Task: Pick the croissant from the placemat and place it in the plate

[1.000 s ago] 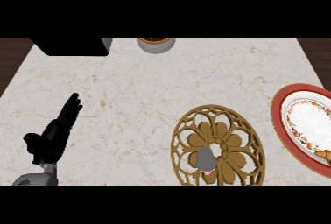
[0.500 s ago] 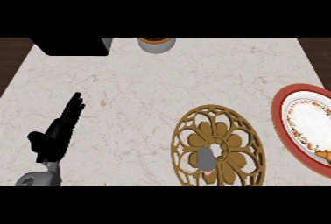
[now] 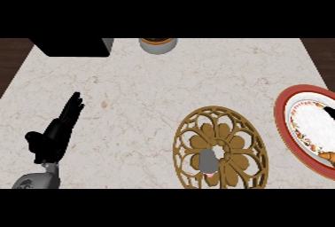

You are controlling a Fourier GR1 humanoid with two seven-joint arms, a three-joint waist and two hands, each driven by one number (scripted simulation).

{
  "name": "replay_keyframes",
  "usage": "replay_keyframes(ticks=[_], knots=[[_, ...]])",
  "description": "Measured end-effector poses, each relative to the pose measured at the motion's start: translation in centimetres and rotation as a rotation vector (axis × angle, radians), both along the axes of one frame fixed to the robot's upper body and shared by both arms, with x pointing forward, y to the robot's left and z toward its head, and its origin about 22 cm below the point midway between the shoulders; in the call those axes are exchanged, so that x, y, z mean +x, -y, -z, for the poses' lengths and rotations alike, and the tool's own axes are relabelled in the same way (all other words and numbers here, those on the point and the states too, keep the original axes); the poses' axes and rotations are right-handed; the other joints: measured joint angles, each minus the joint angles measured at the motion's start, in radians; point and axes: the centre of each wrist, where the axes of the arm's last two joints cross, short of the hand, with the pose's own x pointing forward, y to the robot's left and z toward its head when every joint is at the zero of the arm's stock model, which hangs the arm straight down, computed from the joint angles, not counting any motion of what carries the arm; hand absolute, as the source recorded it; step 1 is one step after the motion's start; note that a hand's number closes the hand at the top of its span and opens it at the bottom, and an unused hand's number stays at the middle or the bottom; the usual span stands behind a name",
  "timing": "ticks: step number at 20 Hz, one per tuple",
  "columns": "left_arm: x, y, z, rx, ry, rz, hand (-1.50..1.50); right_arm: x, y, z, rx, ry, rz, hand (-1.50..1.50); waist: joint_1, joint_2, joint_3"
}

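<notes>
the left hand (image 3: 57,132) is showing, sitting at the lower left of the counter (image 3: 150,84) with its grey forearm (image 3: 38,181) coming up from the bottom edge. it's lying open, fingers (image 3: 71,108) straight and bunched together, pointing up and a bit to the right, thumb (image 3: 33,137) sticking out to the left. it's holding nothing and resting well apart from everything else. just a black bit of the right hand is showing at the right edge, over the plate.

the placemat (image 3: 220,154), a round gold openwork thing, is lying low and right of centre, with a small grey object (image 3: 208,162) sitting on its lower middle part; can't tell what that is. the plate (image 3: 307,128), red rim with a patterned white middle, is sitting at the right edge, near the placemat but not touching. a brown tip, looking like the croissant (image 3: 328,156), is poking in at the plate's lower right rim, mostly cut off by the edge.

up top, a black box (image 3: 72,46) and a grey pot (image 3: 157,44) are standing at the far edge.
</notes>
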Motion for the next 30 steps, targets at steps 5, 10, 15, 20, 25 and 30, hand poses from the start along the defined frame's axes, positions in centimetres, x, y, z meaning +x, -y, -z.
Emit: replay_keyframes(ticks=[5,10,15,20,25,30], knots=[[0.0,-0.3,0.6,0.0,-0.001,-0.001,0.0,0.1,0.9,0.7,0.13,0.133,0.048,-1.5,-0.004,0.0,0.0],[-0.2,-1.5,0.3,0.005,-0.003,-0.018,0.0,-2.2,3.9,0.2,0.3,0.278,0.087,-1.5,-0.014,-0.003,0.0],[-0.6,-0.4,0.7,0.002,-0.002,-0.017,0.0,-6.9,8.2,1.0,0.431,0.363,0.096,-1.5,-0.014,-0.002,0.001],[-0.3,-1.3,0.7,0.003,0.005,-0.018,0.0,-13.1,12.0,2.6,0.45,0.407,0.08,-1.5,-0.011,0.002,0.002],[0.0,-0.9,0.5,-0.002,-0.003,-0.009,0.0,-17.6,14.3,2.6,0.431,0.4,0.03,-1.5,-0.006,0.003,0.004],[-0.4,-0.7,0.6,-0.005,-0.004,-0.009,0.0,-20.4,15.1,3.0,0.395,0.336,0.051,-1.5,-0.002,0.002,0.006]])
